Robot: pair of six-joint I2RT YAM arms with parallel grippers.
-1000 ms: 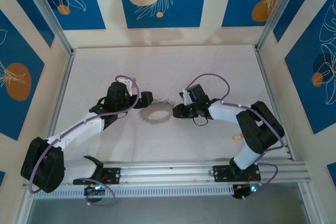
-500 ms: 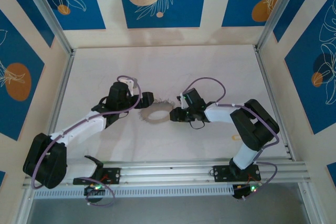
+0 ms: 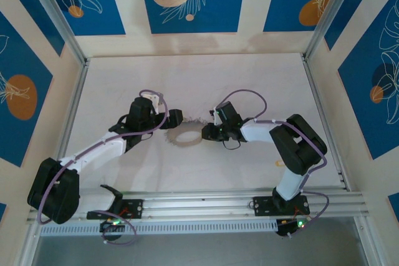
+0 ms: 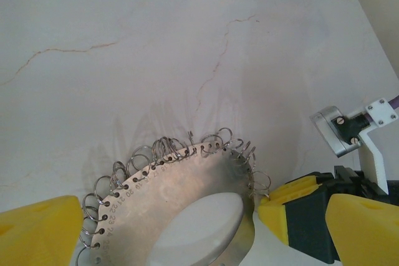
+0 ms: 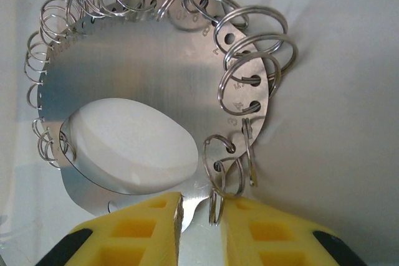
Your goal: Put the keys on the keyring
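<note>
The key (image 3: pixel 280 163), a tiny orange speck, lies on the counter (image 3: pixel 249 85) by the right arm's elbow, well apart from the metal disc (image 5: pixel 124 73) edged with keyrings (image 5: pixel 252 60). The right hand (image 5: pixel 202 216) stands at a narrow slit around the disc's rim and one ring; whether it pinches either, I cannot tell. The left hand (image 4: pixel 202 232) gapes wide, straddling the disc.

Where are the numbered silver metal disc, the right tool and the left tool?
flat silver metal disc with numbered holes (image 5: pixel 124 73): right wrist view, bare face above its oval hole.
right tool (image 5: pixel 201 216): right wrist view, midway between yellow fingertips, at disc rim.
left tool (image 4: pixel 202 232): left wrist view, midway between yellow fingertips, over disc hole.
</note>
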